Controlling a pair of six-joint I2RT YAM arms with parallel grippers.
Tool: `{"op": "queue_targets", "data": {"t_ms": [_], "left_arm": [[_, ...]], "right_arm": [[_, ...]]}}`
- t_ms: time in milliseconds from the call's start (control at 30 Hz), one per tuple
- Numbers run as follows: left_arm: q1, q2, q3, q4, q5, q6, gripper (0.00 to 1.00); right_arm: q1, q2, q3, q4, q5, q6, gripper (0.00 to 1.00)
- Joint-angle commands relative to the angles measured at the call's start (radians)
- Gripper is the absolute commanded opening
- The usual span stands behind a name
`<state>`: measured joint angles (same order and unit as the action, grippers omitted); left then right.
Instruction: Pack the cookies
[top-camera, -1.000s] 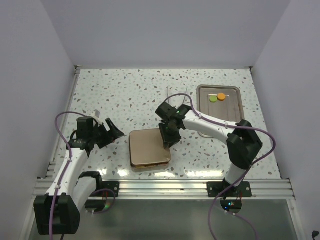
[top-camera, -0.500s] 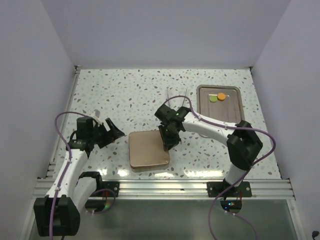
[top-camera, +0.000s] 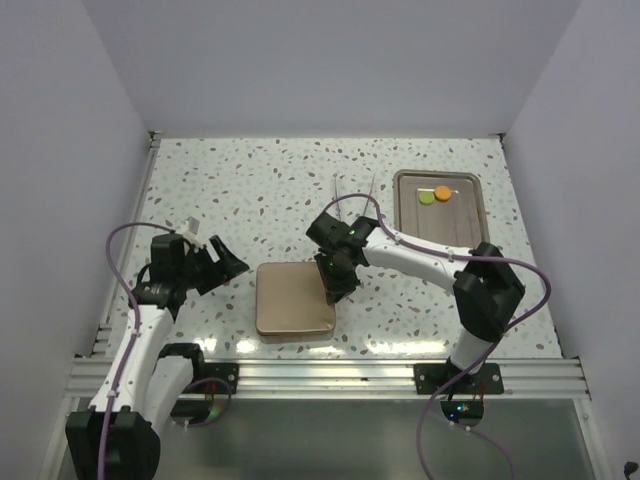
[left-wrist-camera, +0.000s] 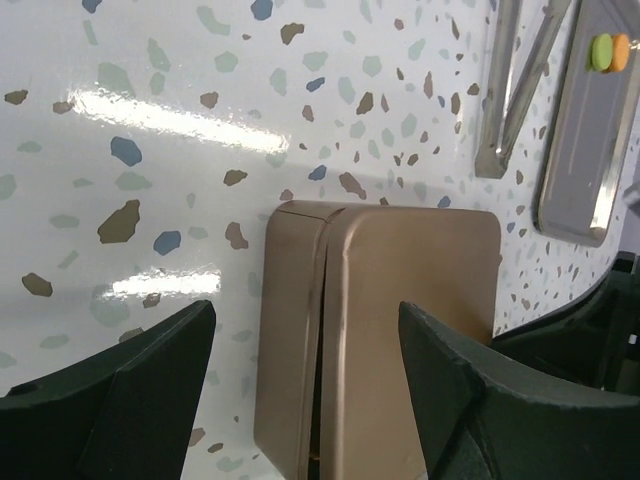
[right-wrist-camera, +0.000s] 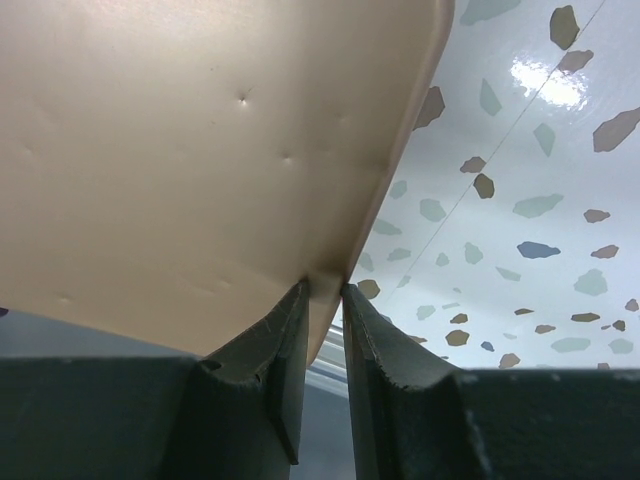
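My right pincer (right-wrist-camera: 325, 290) stays clamped on the gold tin lid's edge, left pincer (top-camera: 226, 262) spread wide; green and orange cookies (top-camera: 434, 194) remain on the upper-right tray (top-camera: 460, 222), unpacked.

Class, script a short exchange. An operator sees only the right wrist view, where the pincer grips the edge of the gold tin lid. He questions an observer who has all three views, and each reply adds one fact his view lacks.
Operator: My right pincer is pinched on the tin lid. Where is the left pincer?
Observer: The left pincer is open, just left of the tin.
Operator: Are any cookies outside the tin?
Observer: Two. A green cookie and an orange cookie lie side by side on the metal tray at the far right.
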<state>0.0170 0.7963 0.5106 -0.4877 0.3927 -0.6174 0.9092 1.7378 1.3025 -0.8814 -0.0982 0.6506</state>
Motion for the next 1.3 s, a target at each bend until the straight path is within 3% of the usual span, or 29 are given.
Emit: {"op": "queue_targets", "data": {"t_ms": [0, 133, 200, 233, 300, 333, 400, 733, 933, 1167, 1267], "left_arm": [[-0.008, -0.058, 0.078, -0.04, 0.0, 0.014, 0.79], [-0.052, -0.1, 0.126, -0.106, -0.02, 0.028, 0.65], [-0.084, -0.117, 0.14, -0.121, -0.018, 0.028, 0.49], [-0.097, -0.124, 0.147, -0.12, -0.014, 0.025, 0.36], [-0.14, -0.123, 0.146, -0.114, -0.002, 0.018, 0.23], [-0.153, -0.123, 0.14, -0.112, 0.003, 0.015, 0.11], [-0.176, -0.129, 0.126, -0.106, 0.024, 0.001, 0.01], [-0.221, -0.184, -0.014, -0.09, 0.14, -0.039, 0.0], [-0.325, -0.094, -0.024, -0.227, -0.023, -0.027, 0.0], [-0.497, -0.005, -0.037, -0.27, -0.214, -0.102, 0.0], [-0.52, 0.003, -0.029, -0.278, -0.244, -0.133, 0.0]], "right_arm": [[0.026, -0.011, -0.008, 0.005, 0.0, 0.004, 0.24], [0.03, -0.009, -0.008, -0.001, 0.003, 0.003, 0.24], [0.031, -0.009, -0.008, -0.001, 0.005, 0.003, 0.24], [0.034, -0.009, -0.008, -0.004, 0.006, 0.001, 0.24], [0.036, -0.009, -0.005, -0.004, 0.008, 0.0, 0.23], [0.036, -0.007, -0.005, -0.004, 0.008, -0.002, 0.23], [0.039, -0.006, -0.003, -0.005, 0.008, 0.001, 0.23], [0.045, 0.012, 0.001, 0.002, 0.012, 0.012, 0.2], [0.046, 0.034, 0.017, 0.005, 0.009, 0.017, 0.19], [0.049, 0.055, 0.043, 0.002, 0.006, 0.024, 0.18], [0.056, 0.058, 0.047, 0.002, 0.006, 0.034, 0.18]]}}
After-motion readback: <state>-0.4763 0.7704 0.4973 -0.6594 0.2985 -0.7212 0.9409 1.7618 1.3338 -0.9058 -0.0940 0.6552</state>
